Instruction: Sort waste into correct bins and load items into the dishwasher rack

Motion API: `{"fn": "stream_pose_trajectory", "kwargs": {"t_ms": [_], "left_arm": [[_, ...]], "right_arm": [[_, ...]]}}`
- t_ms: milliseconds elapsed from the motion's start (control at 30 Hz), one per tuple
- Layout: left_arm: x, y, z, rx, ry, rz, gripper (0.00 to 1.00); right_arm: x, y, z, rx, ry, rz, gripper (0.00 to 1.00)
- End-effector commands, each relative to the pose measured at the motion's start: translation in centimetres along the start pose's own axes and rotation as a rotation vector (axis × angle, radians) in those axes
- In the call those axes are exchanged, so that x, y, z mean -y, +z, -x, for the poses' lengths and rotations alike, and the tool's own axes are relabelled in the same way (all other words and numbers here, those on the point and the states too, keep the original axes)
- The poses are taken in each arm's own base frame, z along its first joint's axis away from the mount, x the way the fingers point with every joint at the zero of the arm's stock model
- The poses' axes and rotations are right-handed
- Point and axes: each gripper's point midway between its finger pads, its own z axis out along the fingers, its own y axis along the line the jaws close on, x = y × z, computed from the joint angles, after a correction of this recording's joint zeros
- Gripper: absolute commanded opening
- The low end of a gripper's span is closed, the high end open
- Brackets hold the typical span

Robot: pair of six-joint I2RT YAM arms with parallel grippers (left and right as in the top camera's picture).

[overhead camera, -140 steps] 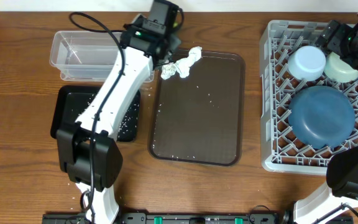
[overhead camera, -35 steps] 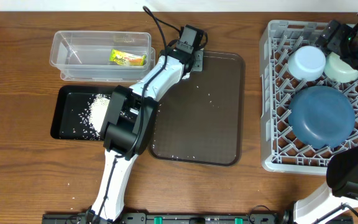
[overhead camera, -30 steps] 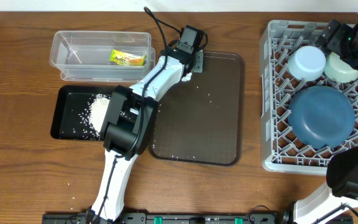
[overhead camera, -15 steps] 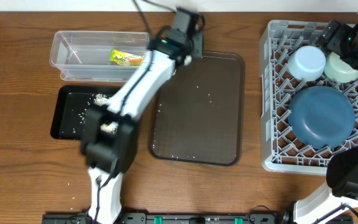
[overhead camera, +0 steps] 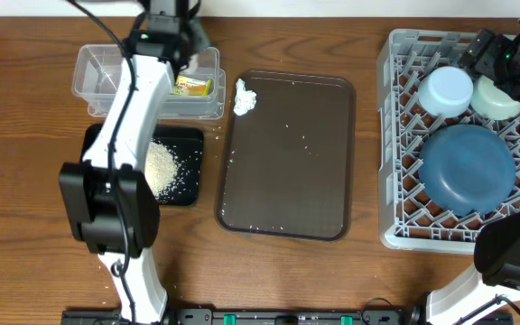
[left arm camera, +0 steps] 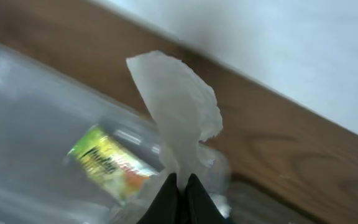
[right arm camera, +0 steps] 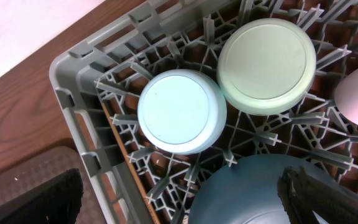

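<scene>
White crumpled tissue pinched in L gripper above clear rectangular plastic tub; R gripper far right of tub, fingers splayed.

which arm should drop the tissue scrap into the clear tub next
Left. Its end effector is shut on the tissue scrap directly above the clear tub that holds the wrapper. The right end effector hangs open over the dishwasher rack, on the far side.
</scene>
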Motion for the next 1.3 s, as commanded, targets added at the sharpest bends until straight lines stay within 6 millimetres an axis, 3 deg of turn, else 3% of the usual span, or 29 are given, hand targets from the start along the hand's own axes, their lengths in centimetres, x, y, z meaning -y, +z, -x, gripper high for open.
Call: {"fn": "stream_pose_trajectory", "kwargs": {"t_ms": [0, 67, 133, 267, 400, 467, 567, 733, 867, 1067, 1267], "left_arm": [[-2.3, 2.0, -0.9, -0.03, -0.133, 0.067, 0.16], [-3.2, 2.9, -1.3, -0.049, -0.141, 0.09, 0.4], [-3.5, 3.1, -1.8, -0.066, -0.14, 0.1, 0.46], [-2.9, 2.5, -2.1, -0.091, -0.137, 0.075, 0.46], [0.3, 0.8, -3.9, -0.213, -0.111, -0.091, 0.52], [2.5, -0.4, -4.9, -0.264, -0.028, -0.203, 0.5], [6.2, -2.1, -7.3, -0.327, 0.141, -0.358, 0.34], [8.9, -2.7, -11.7, -0.332, 0.388, -0.329, 0.39], [9.4, -2.0, -14.6, -0.304, 0.493, -0.187, 0.43], [9.7, 0.2, -19.1, -0.347, 0.551, -0.106, 0.46], [6.6, 3.5, -19.4, -0.3, 0.396, 0.101, 0.46]], "right_arm": [[-0.4, -1.0, 0.6, 0.026, 0.011, 0.015, 0.99], [-0.4, -1.0, 0.6, 0.026, 0.011, 0.015, 0.99], [-0.4, -1.0, 0.6, 0.025, 0.011, 0.015, 0.99], [-0.4, -1.0, 0.6, 0.025, 0.011, 0.015, 0.99], [-0.3, -1.0, 0.6, 0.026, 0.013, 0.013, 0.99], [-0.3, -1.0, 0.6, 0.026, 0.013, 0.013, 0.99], [-0.4, -1.0, 0.6, 0.026, 0.012, 0.014, 0.99], [-0.4, -1.0, 0.6, 0.025, 0.011, 0.015, 0.99], [-0.3, -1.0, 0.6, 0.026, 0.012, 0.014, 0.99], [-0.4, -0.9, 0.6, 0.024, 0.011, 0.014, 0.99], [-0.3, -0.8, 0.6, 0.023, 0.012, 0.013, 0.99]]}}
